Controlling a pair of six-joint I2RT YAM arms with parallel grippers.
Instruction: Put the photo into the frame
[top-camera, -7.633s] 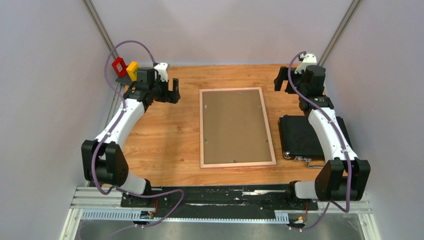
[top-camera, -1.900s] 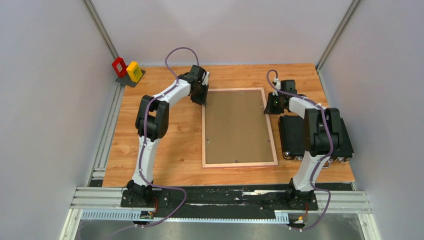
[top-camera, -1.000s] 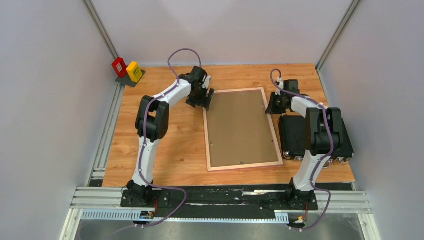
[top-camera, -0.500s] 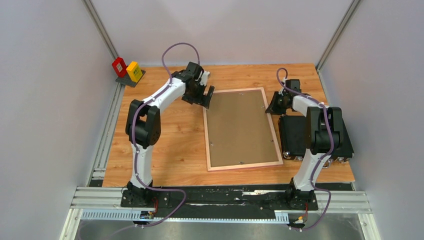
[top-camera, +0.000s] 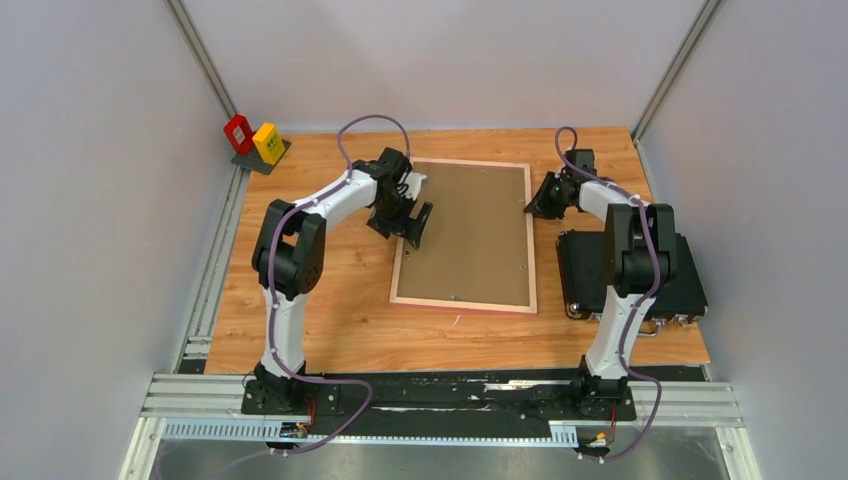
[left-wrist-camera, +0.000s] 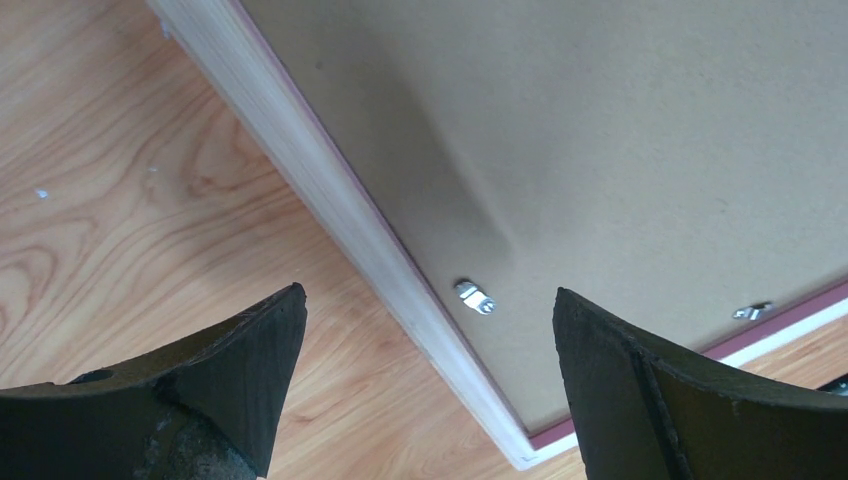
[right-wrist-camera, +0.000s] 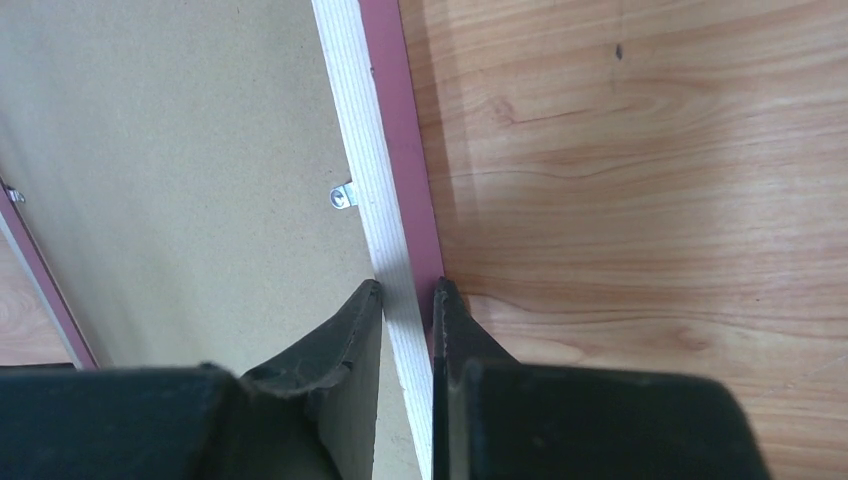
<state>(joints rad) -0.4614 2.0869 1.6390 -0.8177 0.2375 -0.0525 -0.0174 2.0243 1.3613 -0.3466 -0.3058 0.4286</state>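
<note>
Fingers of the right gripper are nearly closed and pinch the right rail of the frame. One finger lies on the brown backing board side and the other on the pink outer edge. A small metal tab sits on the board just beyond the grip. From above, this grip falls near the frame's far right corner.

The left gripper is spread wide and holds nothing. It straddles the frame's left rail: one finger is over the bare wooden table and the other is over the backing board. Whether either tip touches the frame cannot be told from these views. Two more metal tabs show near the frame's corner, between and beyond the spread fingers.

The frame lies back side up in the middle of the table between the two arms, showing its light wood rails and brown board. A black case rests on the table to its right, under the right arm. A red block and a yellow block stand together at the far left corner, well apart from the frame.
</note>
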